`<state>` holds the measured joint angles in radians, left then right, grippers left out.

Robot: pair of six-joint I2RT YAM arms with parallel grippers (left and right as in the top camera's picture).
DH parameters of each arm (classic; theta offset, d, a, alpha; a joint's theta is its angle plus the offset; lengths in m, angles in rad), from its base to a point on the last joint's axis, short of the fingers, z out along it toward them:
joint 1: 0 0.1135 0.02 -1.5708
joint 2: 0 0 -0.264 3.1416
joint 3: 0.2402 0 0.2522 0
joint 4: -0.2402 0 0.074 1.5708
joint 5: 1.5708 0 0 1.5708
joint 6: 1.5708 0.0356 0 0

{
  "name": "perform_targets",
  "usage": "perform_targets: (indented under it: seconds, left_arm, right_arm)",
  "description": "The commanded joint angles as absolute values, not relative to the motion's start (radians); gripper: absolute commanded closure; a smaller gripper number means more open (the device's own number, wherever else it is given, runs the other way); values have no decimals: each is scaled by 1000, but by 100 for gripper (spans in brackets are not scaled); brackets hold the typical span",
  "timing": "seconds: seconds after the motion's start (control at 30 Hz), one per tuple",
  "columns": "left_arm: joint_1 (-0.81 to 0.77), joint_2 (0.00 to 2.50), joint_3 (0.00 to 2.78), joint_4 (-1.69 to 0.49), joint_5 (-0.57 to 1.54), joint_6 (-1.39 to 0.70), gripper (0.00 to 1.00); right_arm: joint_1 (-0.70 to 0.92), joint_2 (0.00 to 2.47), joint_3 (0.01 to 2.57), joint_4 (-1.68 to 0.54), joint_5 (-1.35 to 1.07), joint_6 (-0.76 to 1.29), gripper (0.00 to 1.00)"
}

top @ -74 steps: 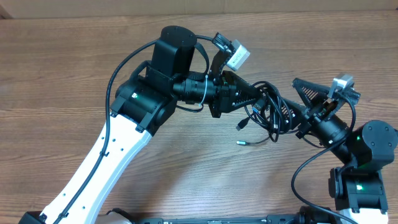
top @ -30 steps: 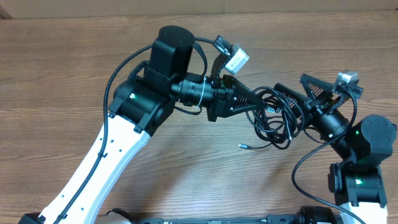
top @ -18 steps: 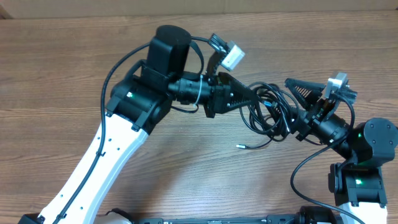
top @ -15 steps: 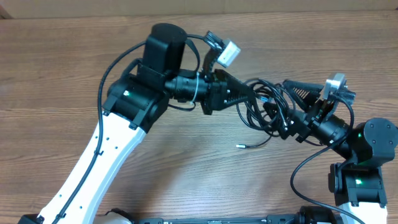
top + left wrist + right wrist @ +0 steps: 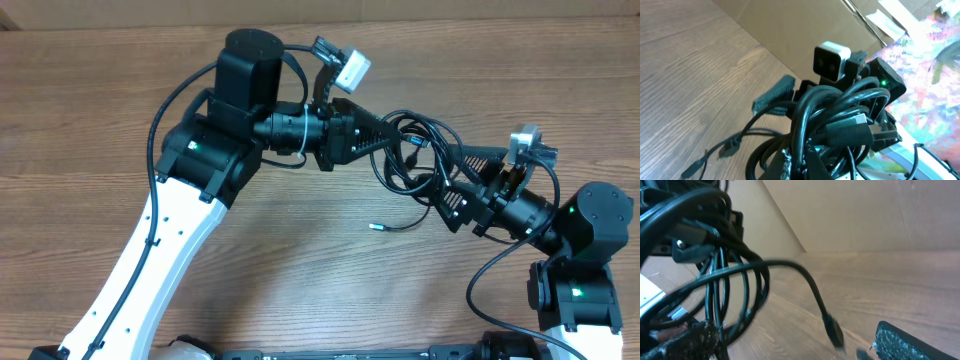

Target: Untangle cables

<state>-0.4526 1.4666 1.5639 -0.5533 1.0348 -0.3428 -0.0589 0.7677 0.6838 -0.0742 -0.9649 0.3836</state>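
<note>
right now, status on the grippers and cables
Left gripper shut on the cables, bundle tangled. Right gripper open at its loops. One plug end trails loose over the table.

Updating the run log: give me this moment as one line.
left gripper: shut on cables | right gripper: open at bundle | cables: tangled

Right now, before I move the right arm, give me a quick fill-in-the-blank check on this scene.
1. The left gripper is ____ on the cables.
2. The right gripper, beside the bundle, has jaws standing ____.
3. The cables are ____ in colour.
Missing words: shut; open; black.
</note>
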Motion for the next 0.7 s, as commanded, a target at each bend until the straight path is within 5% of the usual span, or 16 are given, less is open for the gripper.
perform_targets:
  seconds: [0.0, 0.67]
  left_arm:
    - [-424, 1438, 1581, -541, 1040, -368, 96]
    - [-394, 1438, 1581, -651, 1060, -314, 96]
  right_arm:
    - [-63, 760, 687, -105, -981, 349, 2]
    - [-63, 760, 687, -27, -674, 340, 2]
